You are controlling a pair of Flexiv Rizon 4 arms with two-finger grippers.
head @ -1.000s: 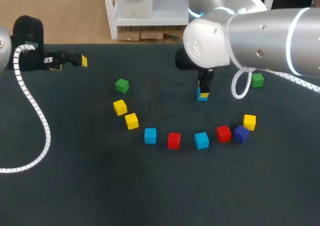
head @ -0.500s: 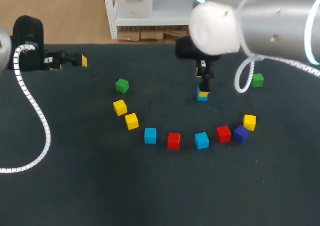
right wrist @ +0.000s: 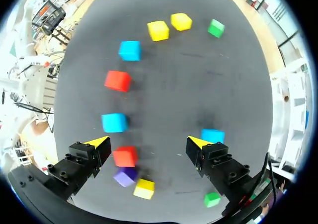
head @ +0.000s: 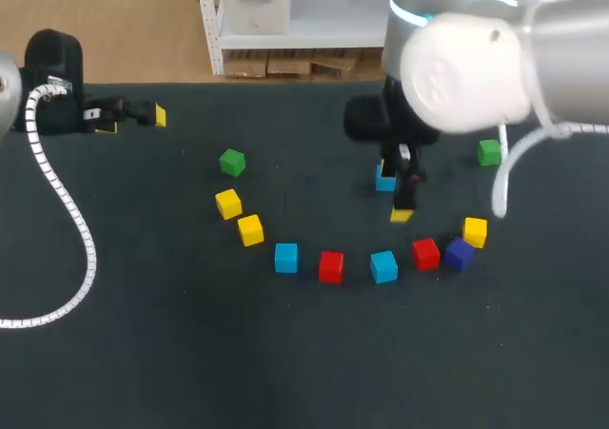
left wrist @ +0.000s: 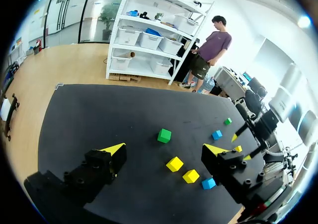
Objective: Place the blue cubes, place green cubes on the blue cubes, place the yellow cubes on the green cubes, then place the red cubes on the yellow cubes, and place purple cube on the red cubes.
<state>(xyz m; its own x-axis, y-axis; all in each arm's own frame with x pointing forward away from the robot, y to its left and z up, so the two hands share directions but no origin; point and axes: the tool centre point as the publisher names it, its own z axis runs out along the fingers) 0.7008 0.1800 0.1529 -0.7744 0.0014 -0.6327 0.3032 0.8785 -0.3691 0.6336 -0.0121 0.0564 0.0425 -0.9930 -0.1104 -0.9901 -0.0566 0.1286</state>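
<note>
Cube layout on the dark table, both grippers empty.
Table (head: 143, 353) holds eleven cubes, each resting directly on its surface. Right arm (head: 476, 58) enters from the far right; its right gripper (right wrist: 147, 142) hangs over the middle with fingers spread wide and nothing between them, one yellow tip just beside the lone blue cube (head: 384, 180). Left gripper (left wrist: 165, 149) sits at the far left edge, fingers likewise spread and empty. Arc of cubes, left to right: left green cube (head: 231, 162), first yellow cube (head: 227, 203), second yellow cube (head: 250, 229), left blue cube (head: 285, 257), left red cube (head: 330, 265), middle blue cube (head: 383, 266), right red cube (head: 425, 253), purple cube (head: 459, 254) just beside it, right yellow cube (head: 475, 230). Right green cube (head: 489, 151) lies apart at the far right.
</note>
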